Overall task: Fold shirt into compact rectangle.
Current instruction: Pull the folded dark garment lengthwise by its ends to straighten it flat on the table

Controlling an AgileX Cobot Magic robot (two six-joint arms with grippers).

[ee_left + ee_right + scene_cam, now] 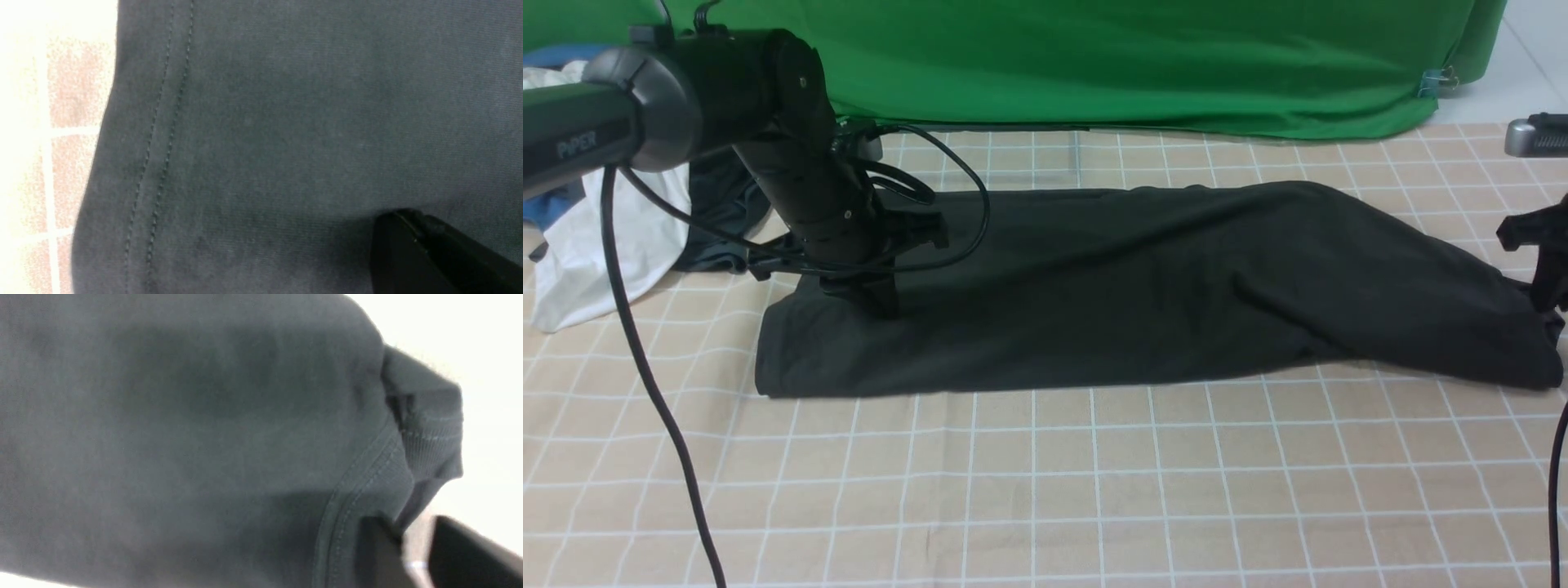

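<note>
Left gripper (874, 298) is clenched, its tip pressed on the shirt (1143, 286) near the hemmed end. Right gripper (408, 522) stands with jaws apart at the collar end, gripping nothing. The shirt lies as a long band between them on the checked cloth (1045, 474).

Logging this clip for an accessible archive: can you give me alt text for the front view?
A black shirt lies folded into a long band across a checked tablecloth, with the left hand down on its left end and the right hand at its right end. A green backdrop hangs behind; white and blue clothes sit at far left.
</note>
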